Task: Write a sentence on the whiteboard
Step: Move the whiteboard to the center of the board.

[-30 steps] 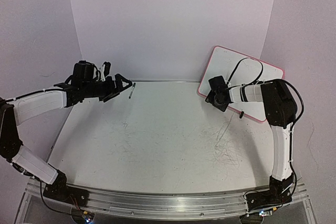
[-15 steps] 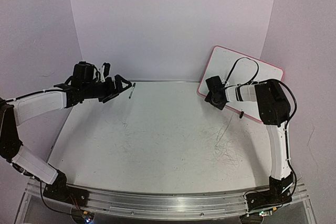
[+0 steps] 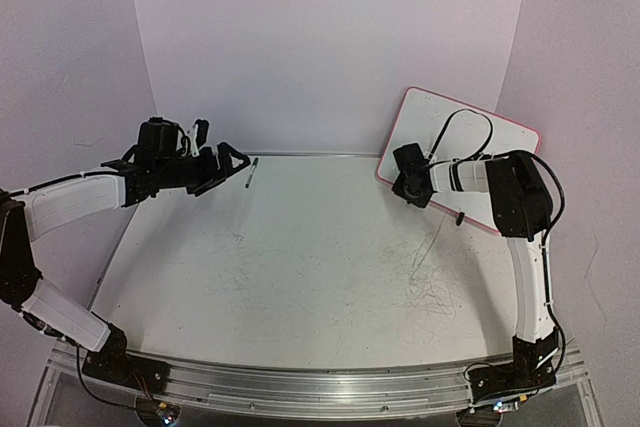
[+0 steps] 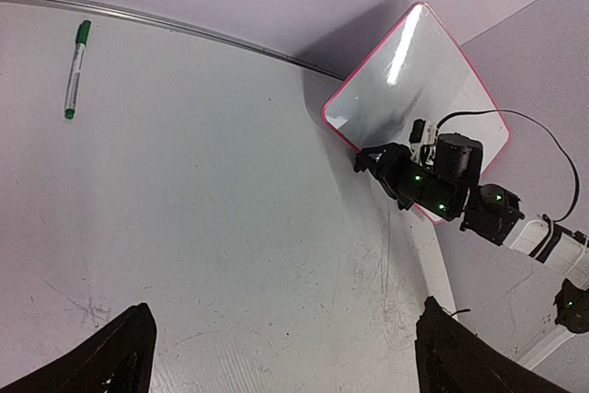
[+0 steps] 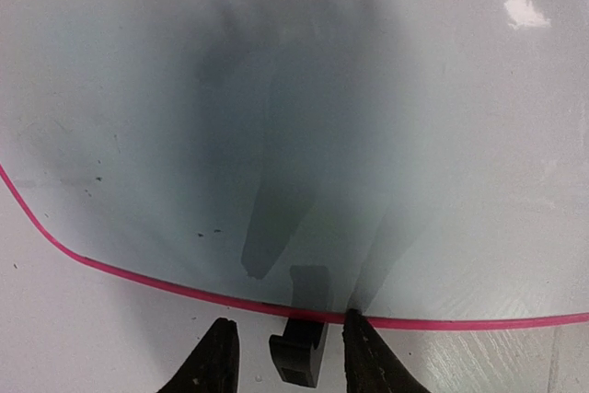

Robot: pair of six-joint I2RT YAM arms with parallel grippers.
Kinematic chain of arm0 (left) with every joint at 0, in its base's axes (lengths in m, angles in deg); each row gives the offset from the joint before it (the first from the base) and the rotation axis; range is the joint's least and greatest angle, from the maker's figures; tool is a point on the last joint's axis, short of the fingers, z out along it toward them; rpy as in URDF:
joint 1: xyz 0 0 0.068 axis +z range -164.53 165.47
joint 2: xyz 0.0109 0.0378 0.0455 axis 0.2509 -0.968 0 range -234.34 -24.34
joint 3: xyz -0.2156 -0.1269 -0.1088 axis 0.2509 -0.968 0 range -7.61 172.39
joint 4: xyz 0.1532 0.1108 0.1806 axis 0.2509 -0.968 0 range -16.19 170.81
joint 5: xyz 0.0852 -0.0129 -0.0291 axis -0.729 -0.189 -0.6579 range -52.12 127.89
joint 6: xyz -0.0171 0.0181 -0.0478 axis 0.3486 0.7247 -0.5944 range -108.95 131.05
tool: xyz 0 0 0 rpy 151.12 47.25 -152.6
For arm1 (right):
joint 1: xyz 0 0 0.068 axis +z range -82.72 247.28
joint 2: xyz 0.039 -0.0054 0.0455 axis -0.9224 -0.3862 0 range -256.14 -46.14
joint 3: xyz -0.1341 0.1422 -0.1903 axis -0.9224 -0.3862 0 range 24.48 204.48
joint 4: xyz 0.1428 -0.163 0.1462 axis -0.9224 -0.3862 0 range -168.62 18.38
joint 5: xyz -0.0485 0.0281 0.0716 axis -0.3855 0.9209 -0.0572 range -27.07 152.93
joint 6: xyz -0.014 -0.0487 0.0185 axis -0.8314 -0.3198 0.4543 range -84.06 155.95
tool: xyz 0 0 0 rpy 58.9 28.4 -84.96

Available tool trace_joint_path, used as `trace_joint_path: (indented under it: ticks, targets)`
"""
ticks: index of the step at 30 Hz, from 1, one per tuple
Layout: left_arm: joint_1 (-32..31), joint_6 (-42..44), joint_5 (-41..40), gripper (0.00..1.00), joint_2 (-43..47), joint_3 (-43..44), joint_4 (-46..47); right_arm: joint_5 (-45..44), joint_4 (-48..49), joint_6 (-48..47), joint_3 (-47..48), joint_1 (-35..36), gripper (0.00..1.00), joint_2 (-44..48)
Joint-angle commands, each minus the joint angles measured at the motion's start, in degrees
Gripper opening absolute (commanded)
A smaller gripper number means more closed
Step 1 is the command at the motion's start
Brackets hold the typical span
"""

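Jaws on the left arm (image 3: 80, 197) are wide apart with nothing in them, seen from above. They hang just beside the pen (image 3: 251, 173), which lies on the bench (image 3: 300, 277) at about 11 o'clock, close to the back wall (image 3: 330, 47). I think they are there so they can pick the pen up for writing. The whiteboard (image 3: 470, 137) is at about 2 o'clock, in the far right corner. It seems to lean tipped up, not flat. The right arm (image 3: 535, 267) reaches to the board's low left edge.

From the left wrist, the left jaws show as two dark tips in the bottom corners, far apart, with only bare bench between them. The pen (image 4: 75, 69) is at 10 o'clock and has a green cap. The whiteboard (image 4: 414, 89) is at 2 o'clock, shiny, with a pink frame. No writing shows on it. The right jaws sit at its near edge.

From the right wrist, the right jaws are part way apart, one on each side of a black clip foot (image 5: 299, 347) just under the pink frame (image 5: 138, 278). A little gap shows on each side, so they do not pinch it yet. The whiteboard (image 5: 304, 89) fills the view toward 12 o'clock, blank but for a few dark specks. I think the foot was picked because it sticks out and is easy to hold. Then the board could be pulled down flat, where the pen can reach it. A weak pinch could let the board slip.
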Motion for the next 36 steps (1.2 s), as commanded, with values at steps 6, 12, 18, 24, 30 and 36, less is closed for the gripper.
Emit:
trace_joint_path:
  ticks: [6,12,18,24,30,36]
  targets:
    - [-0.12,1.16,-0.55,0.99,1.87,-0.18,1.38,0.21,0.51,-0.61,0.02,-0.97,0.3,0.25]
    - [-0.11,1.2,-0.38,0.99,1.53,0.2,1.34,0.72,0.51,-1.08,-0.48,-0.99,0.17,0.8]
    - [-0.12,1.15,-0.46,0.99,1.49,0.14,1.38,1.44,0.51,-2.11,-1.55,-0.81,0.12,1.87]
    - [-0.14,1.2,-0.54,0.99,1.55,0.14,1.38,1.96,0.58,-4.19,-3.82,0.44,0.07,3.84]
    - [-0.13,1.14,-0.63,0.99,1.29,-0.06,1.43,2.61,1.27,-5.29,-8.02,2.63,0.06,7.34]
    - [-0.13,1.27,-0.87,0.99,1.63,-0.54,1.43,3.98,4.97,-9.35,-13.73,6.5,0.04,10.97]
